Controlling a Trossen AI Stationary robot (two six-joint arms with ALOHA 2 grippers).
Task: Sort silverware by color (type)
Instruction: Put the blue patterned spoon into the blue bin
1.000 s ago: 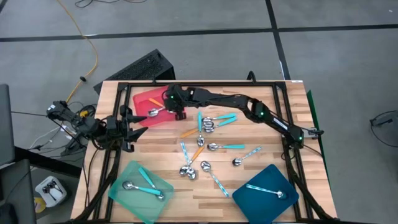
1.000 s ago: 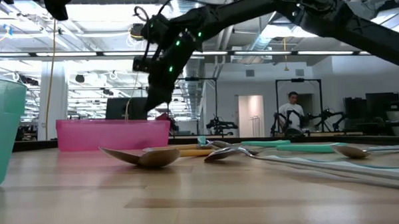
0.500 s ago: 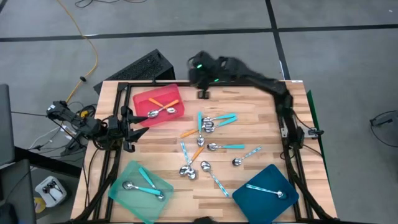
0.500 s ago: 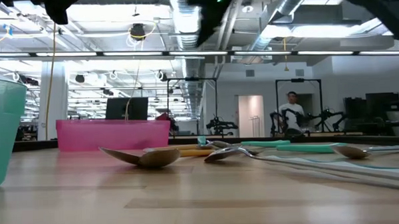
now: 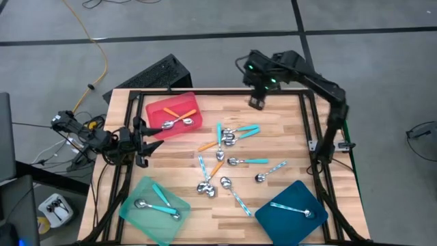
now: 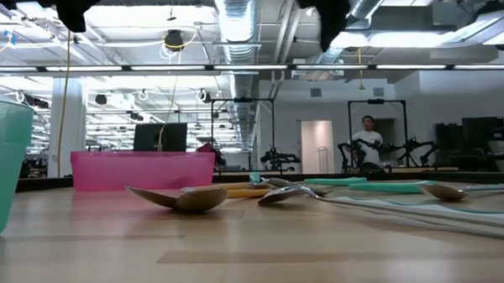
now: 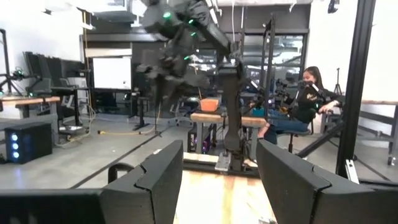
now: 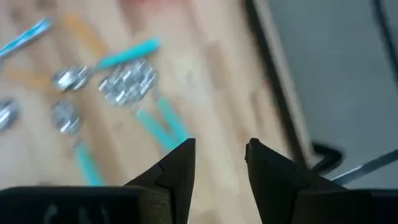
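Note:
Several loose spoons with orange, turquoise or pale patterned handles lie flat on the middle of the wooden table. Two orange-handled spoons lie crossed in the red tray. Turquoise-handled spoons lie in the mint tray, and one patterned spoon lies in the dark-blue tray. My right gripper hangs open and empty high above the table's far edge; its wrist view looks down on spoons. My left gripper waits open at the left edge.
A black frame runs around the tabletop, with uprights at its edges. The three trays sit at the far left, near left and near right. Bare wood lies along the far right part of the table. A person sits in the room beyond.
My right gripper has pulled away from over the red tray, risen high, and swung along the far edge toward the table's right, tipping to point more steeply down. Two orange-handled spoons now show uncovered in the red tray.

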